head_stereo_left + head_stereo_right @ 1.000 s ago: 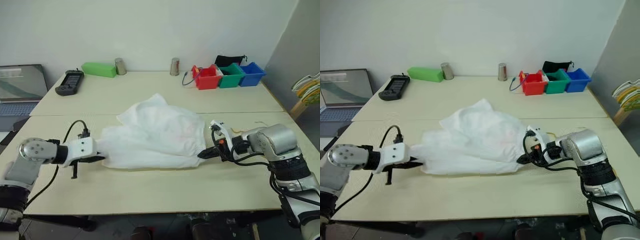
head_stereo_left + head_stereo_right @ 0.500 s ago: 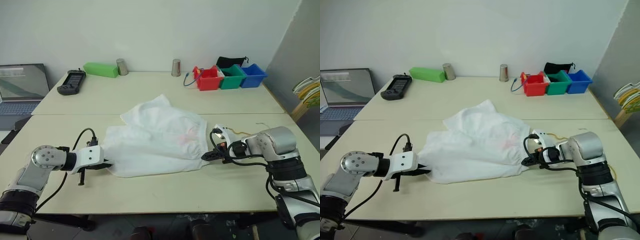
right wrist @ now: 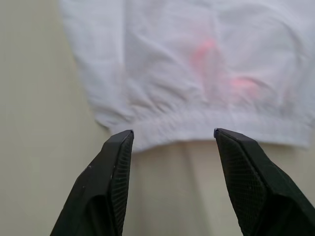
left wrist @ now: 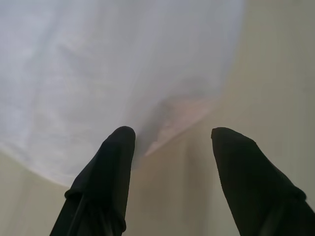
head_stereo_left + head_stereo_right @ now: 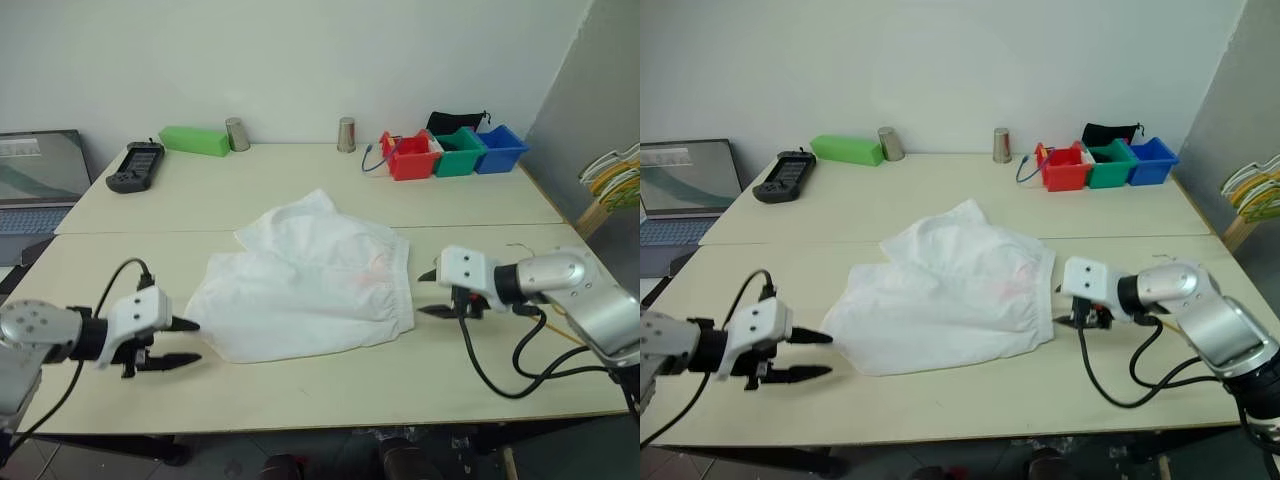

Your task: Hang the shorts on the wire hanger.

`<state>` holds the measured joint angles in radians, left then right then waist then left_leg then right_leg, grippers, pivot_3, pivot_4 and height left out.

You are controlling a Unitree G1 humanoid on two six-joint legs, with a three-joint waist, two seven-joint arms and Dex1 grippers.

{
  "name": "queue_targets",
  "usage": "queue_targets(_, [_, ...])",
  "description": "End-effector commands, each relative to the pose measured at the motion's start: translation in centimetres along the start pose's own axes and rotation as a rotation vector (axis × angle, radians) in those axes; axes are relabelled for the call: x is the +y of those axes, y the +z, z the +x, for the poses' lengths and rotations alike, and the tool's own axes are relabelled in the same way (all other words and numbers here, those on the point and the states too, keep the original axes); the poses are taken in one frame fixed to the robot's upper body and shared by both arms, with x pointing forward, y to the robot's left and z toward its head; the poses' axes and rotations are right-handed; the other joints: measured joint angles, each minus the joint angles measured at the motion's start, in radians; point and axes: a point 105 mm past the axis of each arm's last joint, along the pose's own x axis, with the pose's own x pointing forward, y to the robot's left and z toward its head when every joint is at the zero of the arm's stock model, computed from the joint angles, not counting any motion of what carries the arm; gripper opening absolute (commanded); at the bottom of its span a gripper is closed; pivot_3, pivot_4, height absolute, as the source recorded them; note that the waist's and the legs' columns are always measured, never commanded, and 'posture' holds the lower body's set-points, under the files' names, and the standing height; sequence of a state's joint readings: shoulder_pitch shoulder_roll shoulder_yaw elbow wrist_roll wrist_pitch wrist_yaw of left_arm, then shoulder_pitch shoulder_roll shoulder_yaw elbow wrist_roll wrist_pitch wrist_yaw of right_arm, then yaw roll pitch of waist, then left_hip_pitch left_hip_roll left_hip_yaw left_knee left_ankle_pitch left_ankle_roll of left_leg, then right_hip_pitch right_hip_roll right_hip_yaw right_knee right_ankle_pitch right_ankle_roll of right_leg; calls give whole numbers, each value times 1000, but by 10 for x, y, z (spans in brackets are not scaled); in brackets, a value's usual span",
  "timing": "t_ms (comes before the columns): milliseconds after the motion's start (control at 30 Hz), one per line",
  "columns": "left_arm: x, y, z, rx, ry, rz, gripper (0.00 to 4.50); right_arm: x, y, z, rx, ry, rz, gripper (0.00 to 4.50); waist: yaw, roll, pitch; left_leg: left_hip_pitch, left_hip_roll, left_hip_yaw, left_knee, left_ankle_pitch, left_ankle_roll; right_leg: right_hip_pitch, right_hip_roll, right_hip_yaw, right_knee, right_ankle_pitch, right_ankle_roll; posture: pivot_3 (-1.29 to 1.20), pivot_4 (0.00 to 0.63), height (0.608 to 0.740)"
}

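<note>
Pale wooden desk (image 5: 300,385) carries the shorts (image 5: 310,285), spread flat mid-desk, faint pink mark up. Left claw (image 5: 178,342) gapes wide, empty, just off the shorts' left edge; right claw (image 5: 430,292) likewise wide and empty, just beside the waistband on the right.

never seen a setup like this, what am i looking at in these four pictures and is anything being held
This is a two-armed humanoid robot at a pale wooden table. Two pictures come from its head, looking down over both arms. The other two come from cameras on its wrists, looking along each arm's two black fingers. Wrinkled white thin-fabric shorts with a faint pink mark lie flat between the arms. The left end effector and right end effector are both open beside the shorts, holding nothing. Red, green and blue bins stand at the back.
</note>
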<state>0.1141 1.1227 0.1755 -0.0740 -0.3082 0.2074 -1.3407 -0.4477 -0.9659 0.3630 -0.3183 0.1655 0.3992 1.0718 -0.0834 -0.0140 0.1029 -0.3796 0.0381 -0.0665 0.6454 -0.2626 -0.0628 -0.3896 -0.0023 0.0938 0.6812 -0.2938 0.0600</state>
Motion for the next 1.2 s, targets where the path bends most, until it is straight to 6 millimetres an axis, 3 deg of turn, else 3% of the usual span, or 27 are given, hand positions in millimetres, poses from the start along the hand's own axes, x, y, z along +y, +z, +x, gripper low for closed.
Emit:
queue_targets(33, [4, 6, 5, -3, 56, 60, 2623, 9, 8, 14, -42, 54, -54, 2755, 5, 0, 0, 1, 0, 0, 0, 0, 0, 0, 0, 0, 0, 0, 0, 19, 59, 740])
queue_targets(233, [19, -2, 35, 13, 100, 156, 2623, 11, -10, 42, 12, 78, -61, 2755, 26, -2, 0, 16, 0, 4, 1, 1, 0, 12, 1, 4, 1, 1, -4, 20, 53, 740])
queue_targets(400, [22, -11, 45, 46, 70, 196, 2623, 0, -42, 48, 128, 37, -70, 2755, 28, -4, -1, 15, 0, 7, 1, 1, 0, 11, 1, 6, 0, 3, -1, 20, 47, 740])
queue_targets(633, [29, -17, 52, 42, 77, 239, 2623, -9, -43, 49, 117, -1, -71, 2755, 31, -2, -4, 18, 1, 7, 1, 1, 0, 14, 2, 6, 1, 3, -1, 2, 46, 740])
queue_targets(767, [34, -8, 43, 22, 92, 260, 1865, -9, -38, 44, 107, 2, -81, 2755, 30, -2, -5, 21, 1, 7, 1, 2, 1, 16, 2, 7, 1, 2, -3, -13, 47, 740])
queue_targets(933, [26, 10, 25, -30, 86, 236, 842, 4, -27, 27, 72, 44, -70, 2755, 29, -3, -4, 16, 2, 7, 1, 2, 1, 12, 2, 7, 1, 4, 0, -6, 53, 740])
queue_targets(1000, [10, 18, 14, -50, 21, 161, 1109, 13, -20, 18, 48, 75, -39, 2755, 27, -3, -4, 14, 2, 8, 0, 1, 1, 9, 2, 6, 1, 3, -2, -6, 56, 740])
queue_targets(1067, [-2, 26, -3, -45, -28, 116, 1437, 18, -15, 10, 37, 91, -29, 3100, 25, -3, -3, 13, 5, 8, -1, 0, 2, 8, 4, 6, 0, 2, -3, -2, 58, 740])
queue_targets(1200, [0, 50, -38, -64, -13, 32, 2373, 16, -3, 1, 19, 94, -52, 4026, 25, -5, -1, 13, 9, 8, -1, -2, 3, 6, 9, 5, 1, 0, -7, 3, 59, 740])
